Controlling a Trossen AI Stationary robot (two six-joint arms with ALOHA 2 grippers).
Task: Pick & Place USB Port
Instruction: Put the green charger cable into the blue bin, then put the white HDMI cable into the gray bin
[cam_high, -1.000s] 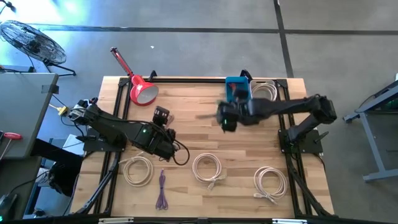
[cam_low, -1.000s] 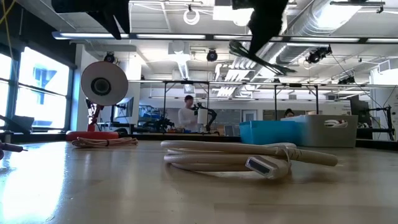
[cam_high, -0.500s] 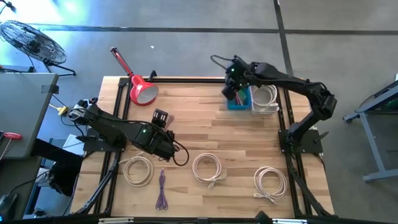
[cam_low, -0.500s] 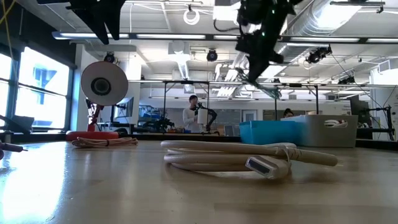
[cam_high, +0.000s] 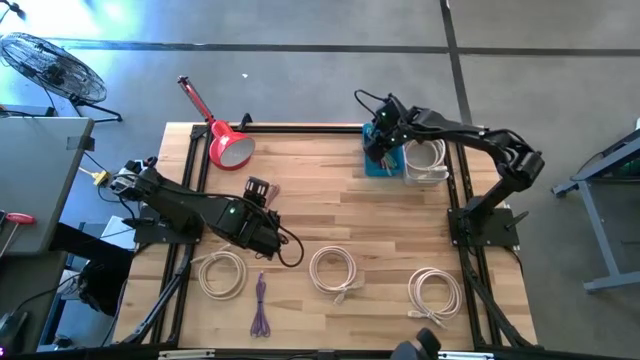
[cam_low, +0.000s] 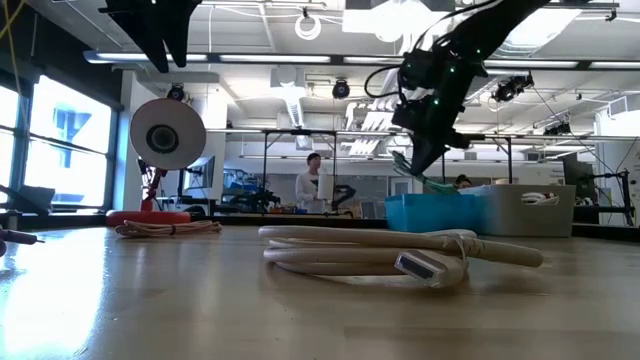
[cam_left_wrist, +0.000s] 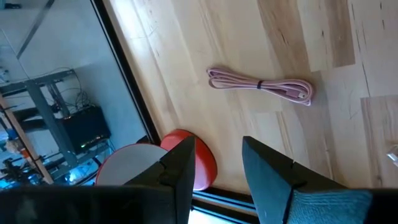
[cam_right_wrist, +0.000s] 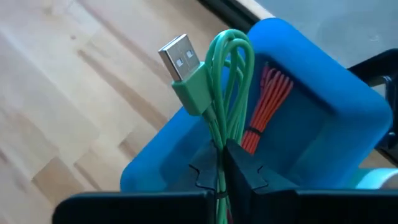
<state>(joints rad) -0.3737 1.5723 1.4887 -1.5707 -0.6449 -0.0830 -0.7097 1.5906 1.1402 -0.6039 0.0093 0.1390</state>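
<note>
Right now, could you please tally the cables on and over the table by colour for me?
Cream cables: 4
Green cable: 1
Red cable: 1
Purple cable: 1
Pink cable: 1
Total: 8
</note>
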